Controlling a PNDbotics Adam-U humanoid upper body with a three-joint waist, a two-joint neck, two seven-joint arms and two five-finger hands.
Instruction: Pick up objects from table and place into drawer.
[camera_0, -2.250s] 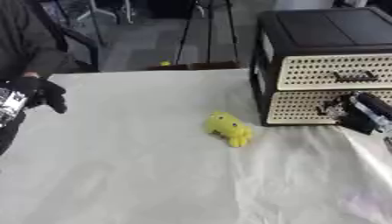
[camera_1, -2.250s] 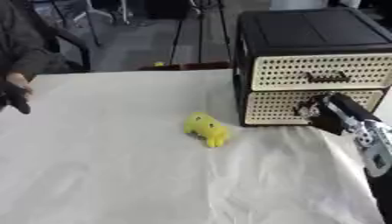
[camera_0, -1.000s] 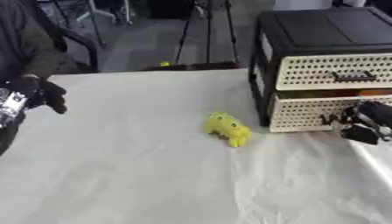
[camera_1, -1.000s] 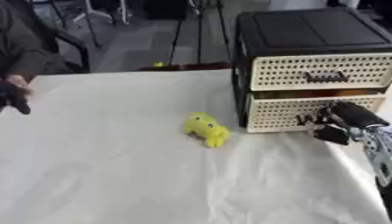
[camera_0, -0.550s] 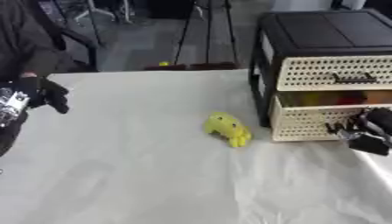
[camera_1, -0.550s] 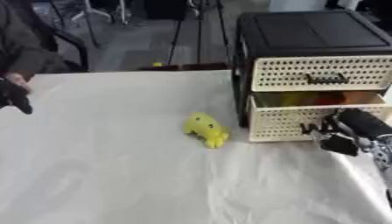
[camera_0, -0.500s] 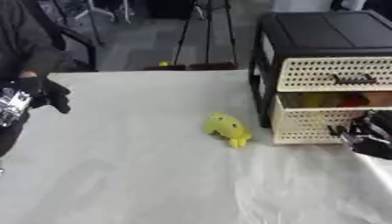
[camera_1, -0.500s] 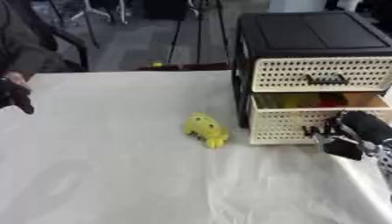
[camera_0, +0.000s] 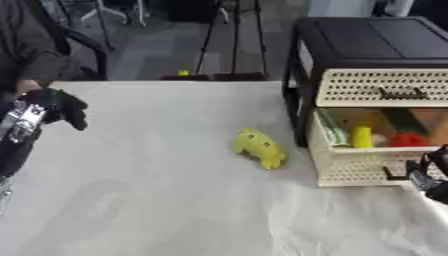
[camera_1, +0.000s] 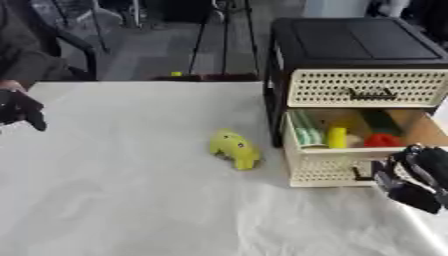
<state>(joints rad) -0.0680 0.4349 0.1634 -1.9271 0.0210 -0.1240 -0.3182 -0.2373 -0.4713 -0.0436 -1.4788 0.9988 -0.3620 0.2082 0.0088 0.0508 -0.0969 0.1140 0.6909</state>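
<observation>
A yellow plush toy (camera_0: 259, 148) lies on the white tablecloth, just left of a black drawer unit (camera_1: 350, 40). The unit's upper cream drawer (camera_1: 363, 87) is closed. Its lower drawer (camera_1: 328, 170) stands pulled out, showing a green striped thing (camera_1: 306, 131), a yellow cylinder (camera_1: 337, 136) and a red thing (camera_1: 382, 140) inside. My right hand (camera_1: 411, 182) is at the lower drawer's front, fingers curled on its handle. At the table's left edge my left hand (camera_0: 54, 105) hangs idle, fingers relaxed and pointing toward the table's middle, holding nothing.
A person's dark sleeve (camera_0: 35, 60) shows at the far left, beside my left hand. Tripod legs (camera_0: 232, 30) and a chair stand on the floor beyond the table. A small yellow thing (camera_0: 183, 73) sits past the table's far edge.
My right hand has drawn the lower drawer out toward me, so its contents now show. The yellow toy and my left hand have stayed where they were.
</observation>
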